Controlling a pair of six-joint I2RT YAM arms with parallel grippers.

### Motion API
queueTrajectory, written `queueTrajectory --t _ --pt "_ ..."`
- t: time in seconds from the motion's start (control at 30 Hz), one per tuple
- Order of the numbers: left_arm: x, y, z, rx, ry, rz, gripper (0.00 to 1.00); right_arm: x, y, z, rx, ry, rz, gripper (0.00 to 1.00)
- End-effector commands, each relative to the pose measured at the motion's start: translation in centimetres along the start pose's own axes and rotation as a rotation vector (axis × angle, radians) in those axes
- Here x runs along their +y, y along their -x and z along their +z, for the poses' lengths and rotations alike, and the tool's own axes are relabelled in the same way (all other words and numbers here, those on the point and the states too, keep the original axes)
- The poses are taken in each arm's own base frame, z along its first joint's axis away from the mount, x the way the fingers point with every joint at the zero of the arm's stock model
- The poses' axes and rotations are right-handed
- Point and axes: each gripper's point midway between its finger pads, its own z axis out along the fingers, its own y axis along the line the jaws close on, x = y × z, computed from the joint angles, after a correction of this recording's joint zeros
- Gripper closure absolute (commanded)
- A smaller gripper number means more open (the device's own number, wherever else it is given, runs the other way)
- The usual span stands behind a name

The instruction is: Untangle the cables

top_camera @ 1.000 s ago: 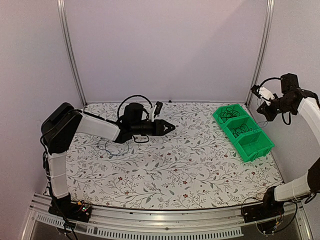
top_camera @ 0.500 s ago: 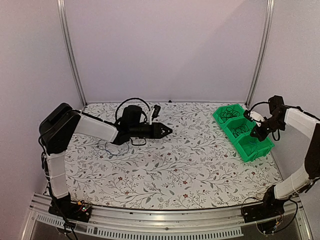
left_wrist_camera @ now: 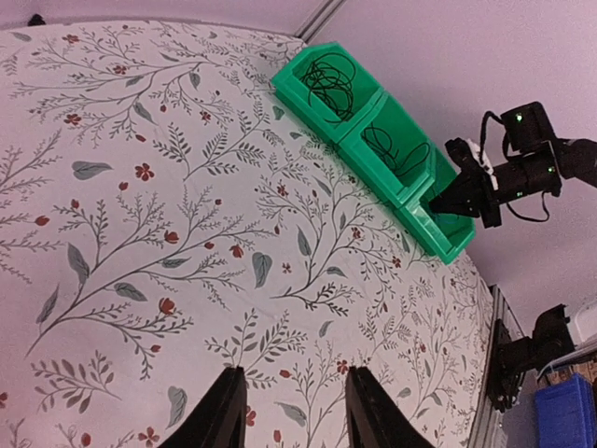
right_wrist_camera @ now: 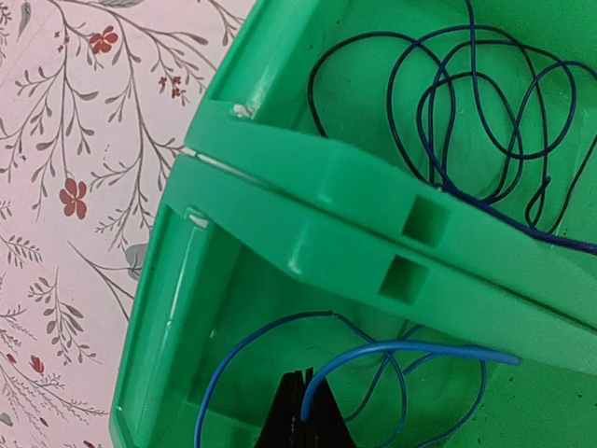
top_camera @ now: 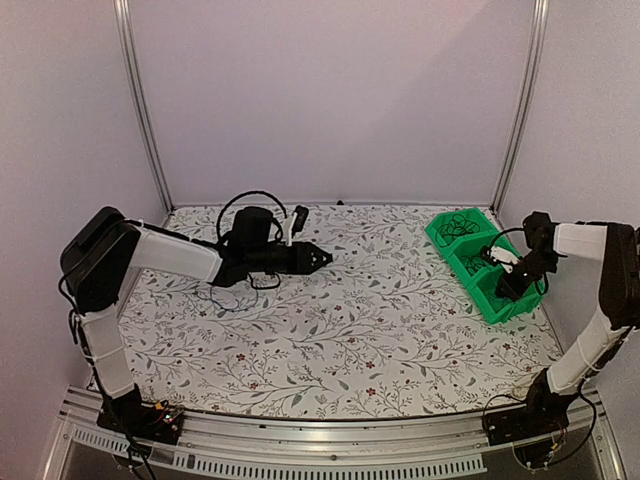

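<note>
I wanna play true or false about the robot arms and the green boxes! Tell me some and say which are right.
1. The green bins form three compartments. True.
2. The left end effector is holding a cable. False: it is open and empty over the floral tablecloth.
3. A blue cable lies in the bin under the right end effector. True.
4. The farthest bin is empty. False: black cables lie in it.
5. The right end effector is wide open. False: it is shut, seemingly on the blue cable.

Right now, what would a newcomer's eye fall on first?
The green bin row at far right, with dark cables coiled in two compartments. The right gripper is shut on a blue cable in the nearest compartment. The left gripper hovers open over the floral cloth.
</note>
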Motion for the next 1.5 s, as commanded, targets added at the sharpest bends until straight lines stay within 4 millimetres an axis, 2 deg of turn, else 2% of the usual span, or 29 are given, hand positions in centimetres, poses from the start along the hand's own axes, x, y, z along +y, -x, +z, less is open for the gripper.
queueTrajectory --t 0.0,0.2,0.27,0.33,0.43,0.5,0.63,0.7,0.77,0.9,1.0,1.13,1.23,1.33,1.47 --pt "2.3 1.8 -3.0 -0.050 0.123 0.008 0.64 0.2 -1.7 0.8 0.064 -0.001 -0.013 1.00" --pt "5.6 2.7 -7.0 -0.104 0.235 -0.031 0.64 0.3 -2.9 0.4 0.108 -0.032 -0.055 1.00" --pt "6.6 2.9 -8.0 -0.113 0.263 -0.048 0.64 0.1 -3.1 0.5 0.128 -0.030 -0.057 0.94" --pt "7.4 3.0 -8.8 -0.114 0.291 -0.065 0.64 -0.2 -2.8 0.1 0.139 -0.025 -0.047 0.81" --pt "8.6 3.0 -10.3 -0.115 0.363 -0.087 0.64 -1.3 -0.7 -2.4 0.110 -0.041 -0.041 0.63" --pt "9.9 2.7 -11.5 -0.106 0.445 -0.110 0.63 -1.7 0.7 -5.0 0.095 -0.047 -0.041 0.55" --pt "13.0 1.3 -14.7 -0.072 0.650 -0.154 0.62 -2.6 3.0 -9.5 0.051 -0.090 -0.056 0.46" --pt "14.6 0.2 -16.4 -0.053 0.752 -0.177 0.61 -2.8 4.3 -11.1 0.008 -0.113 -0.075 0.46" --pt "15.9 -1.0 -17.8 -0.035 0.827 -0.208 0.61 -2.3 5.8 -11.8 -0.036 -0.112 -0.091 0.46" --pt "17.5 -3.4 -19.6 0.013 0.911 -0.275 0.62 0.5 9.5 -11.3 -0.137 -0.065 -0.139 0.46" --pt "18.3 -4.6 -20.6 0.037 0.965 -0.300 0.62 4.1 12.9 -10.4 -0.212 -0.023 -0.217 0.47" --pt "19.3 -5.4 -22.6 0.037 1.055 -0.338 0.65 8.3 16.4 -9.3 -0.273 0.035 -0.308 0.47" --pt "20.3 -5.5 -24.4 0.013 1.118 -0.372 0.66 10.8 18.1 -8.1 -0.287 0.087 -0.351 0.48" --pt "21.3 -5.1 -25.3 -0.017 1.133 -0.398 0.66 13.3 19.1 -7.0 -0.294 0.134 -0.397 0.48" --pt "22.9 -4.9 -24.5 0.014 1.111 -0.403 0.60 15.8 20.1 -6.3 -0.319 0.190 -0.430 0.48"
